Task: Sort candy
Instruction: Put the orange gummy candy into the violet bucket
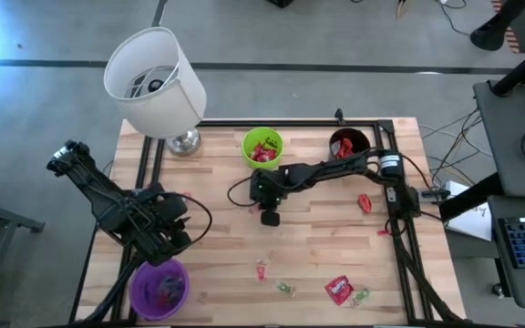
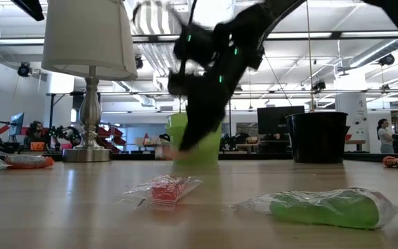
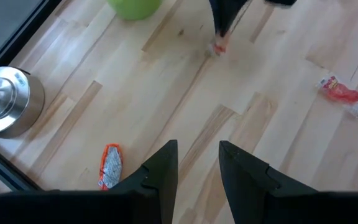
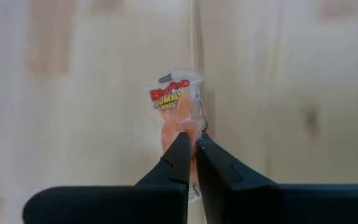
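Right gripper [image 4: 191,144] has its two dark fingers pressed together on a small clear-wrapped gummy candy [image 4: 178,102], orange-red inside, with a printed label at the far end. The fingers pinch the near end of the packet, and most of the wrapper sticks out beyond the tips, held up off the wooden table [image 4: 55,112].

I judge this candy to be very light and soft. The clear film is thin and looks slippery, so a pinch on the film edge alone could slide off. A hold over the thicker orange body seems safer, and a hard squeeze should do it no harm.

In the high view this gripper [image 1: 269,217] is at the middle of the table. The green cup [image 1: 262,148] with red candy inside stands near it on the far side, and the black cup [image 1: 347,144] is further along its own arm. More candy lies on the near side of the gripper: a small red piece [image 1: 262,270], a tiny green one [image 1: 285,288] and a flat red packet [image 1: 338,290].

Left gripper [image 3: 197,163] waits well apart, above the table near the purple cup [image 1: 159,289], with its fingers a little apart and holding nothing. An orange packet [image 3: 110,165] lies just beside it, and the lamp [image 1: 156,82] stands beyond.
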Motion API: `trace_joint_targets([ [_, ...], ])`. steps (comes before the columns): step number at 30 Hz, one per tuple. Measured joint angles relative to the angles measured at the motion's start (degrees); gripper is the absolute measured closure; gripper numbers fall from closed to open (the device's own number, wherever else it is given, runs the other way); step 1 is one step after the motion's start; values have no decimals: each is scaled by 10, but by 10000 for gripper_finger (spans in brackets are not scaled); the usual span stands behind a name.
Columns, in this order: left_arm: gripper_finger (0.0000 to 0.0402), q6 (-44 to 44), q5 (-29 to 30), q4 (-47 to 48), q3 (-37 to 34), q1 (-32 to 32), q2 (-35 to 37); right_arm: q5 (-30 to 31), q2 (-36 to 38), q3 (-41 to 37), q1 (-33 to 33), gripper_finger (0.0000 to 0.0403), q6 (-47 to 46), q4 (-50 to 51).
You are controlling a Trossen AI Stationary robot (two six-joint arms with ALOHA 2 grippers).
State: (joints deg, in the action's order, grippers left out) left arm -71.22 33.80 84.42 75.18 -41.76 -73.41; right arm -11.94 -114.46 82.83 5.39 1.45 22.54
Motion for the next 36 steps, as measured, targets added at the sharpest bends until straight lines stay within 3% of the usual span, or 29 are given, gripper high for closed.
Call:
trace_joint_targets([
  [9, 302, 0, 1, 0, 0, 0, 0, 0, 77, 2, -1, 394, -3, -1],
  [12, 302, -7, 28, -5, 0, 6, -2, 0, 100, 2, -2, 394, -22, -9],
  [22, 302, -44, 43, -29, 0, 95, -2, 1, 173, 3, -24, 394, -32, -73],
  [31, 302, 85, 8, -236, 0, 161, -2, 37, 227, 3, -24, 394, -29, -107],
  [36, 302, 106, 7, -320, 0, 185, -2, 42, 256, 3, -33, 394, -13, -106],
])
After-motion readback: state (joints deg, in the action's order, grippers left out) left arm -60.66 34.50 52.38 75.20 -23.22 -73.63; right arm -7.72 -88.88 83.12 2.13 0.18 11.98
